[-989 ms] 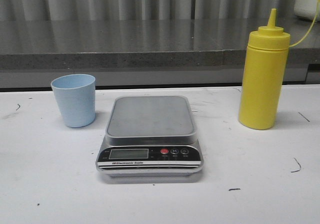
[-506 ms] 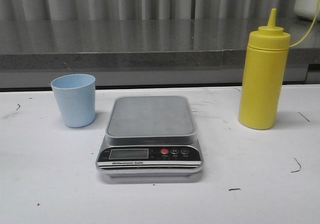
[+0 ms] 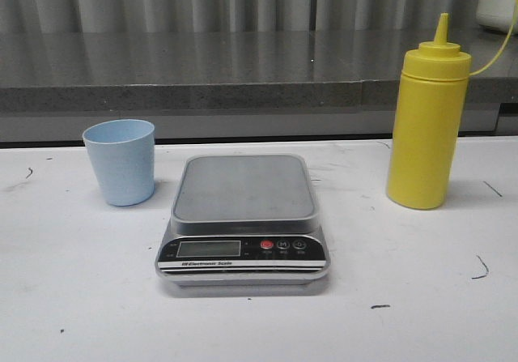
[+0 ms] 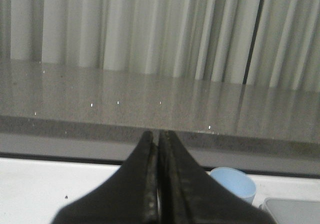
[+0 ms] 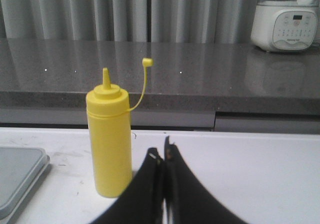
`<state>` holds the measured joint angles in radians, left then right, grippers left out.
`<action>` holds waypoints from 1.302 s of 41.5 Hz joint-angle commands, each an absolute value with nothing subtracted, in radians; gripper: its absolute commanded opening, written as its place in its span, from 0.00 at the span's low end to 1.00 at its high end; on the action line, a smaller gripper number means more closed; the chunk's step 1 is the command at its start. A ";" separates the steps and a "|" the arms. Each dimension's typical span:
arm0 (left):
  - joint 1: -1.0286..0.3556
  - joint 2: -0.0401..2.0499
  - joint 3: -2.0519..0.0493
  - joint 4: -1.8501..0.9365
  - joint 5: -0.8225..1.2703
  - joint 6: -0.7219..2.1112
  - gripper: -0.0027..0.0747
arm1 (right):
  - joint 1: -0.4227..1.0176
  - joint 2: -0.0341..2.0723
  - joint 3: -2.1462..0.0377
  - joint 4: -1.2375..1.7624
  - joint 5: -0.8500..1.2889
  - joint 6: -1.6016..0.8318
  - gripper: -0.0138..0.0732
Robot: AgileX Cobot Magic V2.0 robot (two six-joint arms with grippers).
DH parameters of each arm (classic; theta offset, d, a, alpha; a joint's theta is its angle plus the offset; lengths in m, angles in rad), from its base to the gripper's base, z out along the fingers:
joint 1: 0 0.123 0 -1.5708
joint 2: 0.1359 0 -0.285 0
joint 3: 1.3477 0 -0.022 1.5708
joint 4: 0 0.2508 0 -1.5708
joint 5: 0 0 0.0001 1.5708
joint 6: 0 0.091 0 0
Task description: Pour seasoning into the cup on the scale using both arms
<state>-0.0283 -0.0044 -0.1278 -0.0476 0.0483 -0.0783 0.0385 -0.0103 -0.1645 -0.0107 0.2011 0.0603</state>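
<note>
The yellow seasoning bottle (image 3: 426,119) stands upright at the right of the white table, its cap strap hanging off to the right. The pale blue cup (image 3: 121,161) stands empty at the left. The scale (image 3: 243,216) lies between them, its steel platform bare. Neither gripper shows in the front view. My left gripper (image 4: 158,136) is shut and empty, with the cup (image 4: 234,182) ahead and to its side. My right gripper (image 5: 163,151) is shut and empty, with the bottle (image 5: 109,139) standing beside it and apart from it.
A grey stone counter (image 3: 202,70) runs behind the table with a curtain above it. A white appliance (image 5: 284,23) stands on the counter at the far right. A corner of the scale (image 5: 20,171) shows in the right wrist view.
</note>
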 commanded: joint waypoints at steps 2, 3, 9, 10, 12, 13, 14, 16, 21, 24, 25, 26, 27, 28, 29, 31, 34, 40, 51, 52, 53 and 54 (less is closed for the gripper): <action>-0.036 0.019 -0.274 -0.051 0.047 -0.087 0.01 | 0.032 0.034 -0.321 -0.023 0.225 0.058 0.08; -0.036 0.028 -0.303 -0.051 0.069 -0.087 0.01 | 0.032 0.050 -0.343 -0.023 0.244 0.058 0.08; -0.036 0.118 -0.467 -0.051 0.199 -0.087 0.01 | 0.032 0.158 -0.504 -0.026 0.367 0.038 0.08; -0.036 0.143 -0.497 -0.051 0.223 -0.087 0.01 | 0.032 0.181 -0.539 -0.026 0.390 0.027 0.08; -0.036 0.178 -0.545 -0.051 0.267 -0.087 0.01 | 0.032 0.220 -0.584 -0.026 0.430 0.000 0.08; -0.036 0.194 -0.570 -0.051 0.282 -0.087 0.01 | 0.032 0.243 -0.602 -0.026 0.451 -0.009 0.08; -0.036 0.215 -0.593 -0.051 0.300 -0.087 0.01 | 0.032 0.261 -0.620 -0.026 0.468 -0.016 0.08; -0.036 0.257 -0.634 -0.051 0.337 -0.085 0.01 | 0.032 0.312 -0.671 -0.026 0.513 -0.024 0.08; -0.036 0.348 -0.695 -0.051 0.430 -0.085 0.01 | 0.032 0.405 -0.726 -0.026 0.607 -0.026 0.08; -0.036 0.391 -0.697 -0.051 0.461 -0.085 0.01 | 0.032 0.459 -0.733 -0.025 0.650 -0.026 0.08; -0.036 0.406 -0.697 -0.051 0.476 -0.085 0.01 | 0.032 0.471 -0.733 -0.025 0.668 -0.026 0.08; -0.036 0.419 -0.697 -0.051 0.487 -0.085 0.01 | 0.032 0.487 -0.733 -0.025 0.685 -0.026 0.08; -0.036 0.428 -0.697 -0.051 0.504 -0.085 0.01 | 0.032 0.502 -0.733 -0.025 0.708 -0.026 0.08; -0.036 0.441 -0.697 -0.051 0.520 -0.085 0.01 | 0.032 0.512 -0.733 -0.025 0.725 -0.026 0.08; -0.036 0.449 -0.697 -0.051 0.529 -0.085 0.01 | 0.032 0.527 -0.733 -0.025 0.744 -0.026 0.08; -0.036 0.468 -0.697 -0.051 0.547 -0.085 0.01 | 0.032 0.549 -0.733 -0.025 0.779 -0.026 0.08; -0.036 0.495 -0.697 -0.051 0.556 -0.085 0.01 | 0.032 0.575 -0.733 -0.025 0.804 -0.026 0.08; -0.036 0.535 -0.695 -0.055 0.556 -0.085 0.01 | 0.032 0.612 -0.730 -0.024 0.807 -0.026 0.08; -0.036 0.577 -0.693 -0.063 0.569 -0.085 0.01 | 0.032 0.620 -0.727 -0.022 0.809 -0.026 0.10; -0.036 0.583 -0.693 -0.060 0.571 -0.085 0.02 | 0.032 0.620 -0.727 -0.022 0.809 -0.026 0.12; -0.036 0.588 -0.693 -0.058 0.573 -0.085 0.03 | 0.032 0.620 -0.727 -0.022 0.811 -0.026 0.15; -0.036 0.591 -0.693 -0.055 0.578 -0.085 0.05 | 0.032 0.620 -0.727 -0.022 0.812 -0.026 0.18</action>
<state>-0.0283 0.5716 -0.6628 -0.0541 0.6318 -0.0783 0.0385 0.6135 -0.6969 -0.0149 0.8630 -0.0125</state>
